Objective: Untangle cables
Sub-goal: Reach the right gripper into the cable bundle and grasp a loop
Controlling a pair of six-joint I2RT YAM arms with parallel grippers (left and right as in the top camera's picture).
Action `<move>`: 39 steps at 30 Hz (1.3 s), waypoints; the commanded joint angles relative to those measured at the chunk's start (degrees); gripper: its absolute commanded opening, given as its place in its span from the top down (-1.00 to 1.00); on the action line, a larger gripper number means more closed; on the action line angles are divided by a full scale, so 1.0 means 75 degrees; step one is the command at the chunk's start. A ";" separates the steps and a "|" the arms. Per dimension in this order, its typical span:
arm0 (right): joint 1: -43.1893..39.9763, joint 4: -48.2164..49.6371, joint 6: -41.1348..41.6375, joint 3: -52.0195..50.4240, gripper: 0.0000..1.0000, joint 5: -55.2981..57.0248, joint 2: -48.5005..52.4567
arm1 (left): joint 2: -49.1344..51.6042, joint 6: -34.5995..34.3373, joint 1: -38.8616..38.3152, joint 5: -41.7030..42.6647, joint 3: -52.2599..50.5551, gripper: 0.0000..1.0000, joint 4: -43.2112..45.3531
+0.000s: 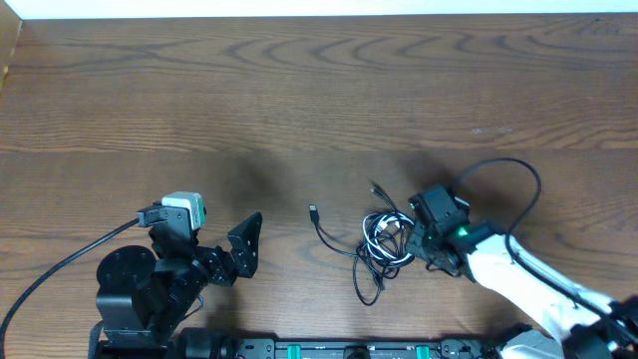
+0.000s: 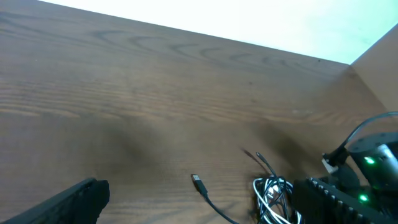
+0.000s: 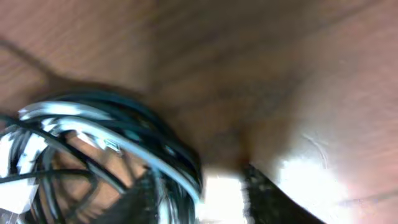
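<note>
Wood-grain surface, pale strip along 12 o'clock.

Overhead: cables bunched low centre, black and white loops mixed. One black tail runs out to a plug at 10 o'clock. Right pincer is at the bunch's 3 o'clock edge and is the nearer arm. Left pincer is well apart at 9 o'clock, fingers spread.

Left wrist: cables cut off by the bottom edge.

Right wrist: blurred, loops at 9 o'clock. Cannot tell whether the fingers grip a strand.

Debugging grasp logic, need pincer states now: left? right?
Left pincer: open, empty.
Right pincer: at the cables, too blurred to tell.
</note>
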 commanded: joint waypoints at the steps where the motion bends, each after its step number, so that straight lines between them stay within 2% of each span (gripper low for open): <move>1: 0.0105 0.0152 0.0017 -0.0041 0.79 0.0408 0.0434 | 0.0003 -0.0096 -0.0029 0.0096 -0.0012 -0.96 -0.0003; 2: 0.0102 0.0291 -0.0192 -0.0035 0.98 0.0356 0.0440 | 0.0003 -0.0096 -0.0032 0.0099 -0.0012 -0.96 -0.0003; 6: 0.0102 0.0903 -0.1390 0.0038 0.98 0.0015 0.0364 | 0.0003 -0.0096 -0.0029 0.0099 -0.0012 -0.96 0.0000; 12: 0.0102 0.1166 -0.2801 0.0775 0.98 -0.1084 -0.0154 | 0.0003 -0.0096 -0.0029 0.0099 -0.0012 -0.96 -0.0003; 16: 0.0102 0.1183 -0.3235 0.1102 0.98 -0.2014 -0.0766 | 0.0003 -0.0096 -0.0029 0.0099 -0.0012 -0.95 -0.0003; 24: 0.0102 0.1052 -0.3468 0.1105 0.98 -0.2209 -0.1976 | 0.0003 -0.0096 -0.0029 0.0099 -0.0012 -0.96 -0.0003; 31: -0.0058 0.1087 -0.2489 0.1105 0.98 -0.2276 -0.2104 | 0.0003 -0.0096 -0.0029 0.0099 -0.0012 -0.95 -0.0003; 39: -0.1163 0.2384 -0.2323 0.1105 0.98 -0.3809 -0.2119 | 0.0003 -0.0096 -0.0029 0.0099 -0.0012 -0.96 -0.0003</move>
